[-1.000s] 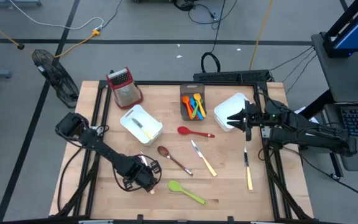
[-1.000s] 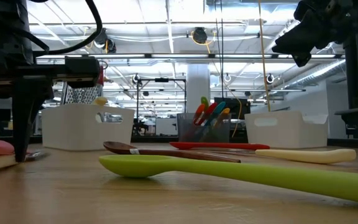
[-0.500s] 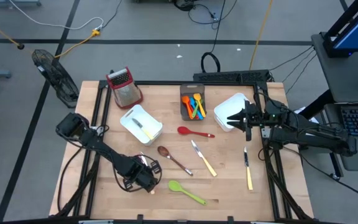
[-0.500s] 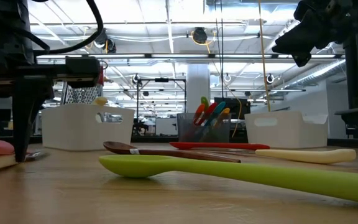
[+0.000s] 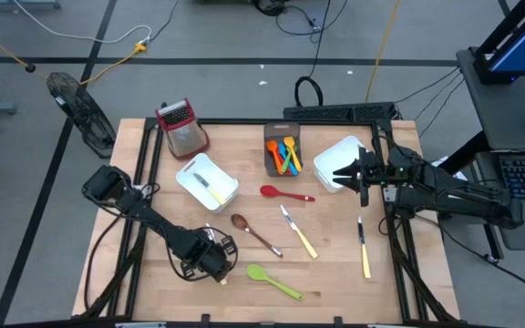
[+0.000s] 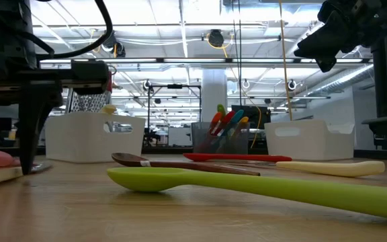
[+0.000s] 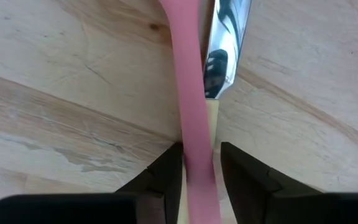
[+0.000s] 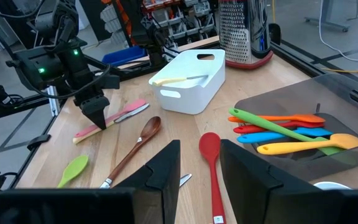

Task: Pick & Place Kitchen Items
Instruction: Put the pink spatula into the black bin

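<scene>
Wooden table (image 5: 335,264), left fingers (image 7: 166,177) seemingly pinching pink spatula (image 7: 194,124)

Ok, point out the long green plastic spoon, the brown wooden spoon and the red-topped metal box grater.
Long green plastic spoon (image 5: 272,281): high view, on the handle just past the bowl.
Brown wooden spoon (image 5: 240,221): high view, on the bowl.
Red-topped metal box grater (image 5: 184,135): high view, on the metal grating face.
</scene>
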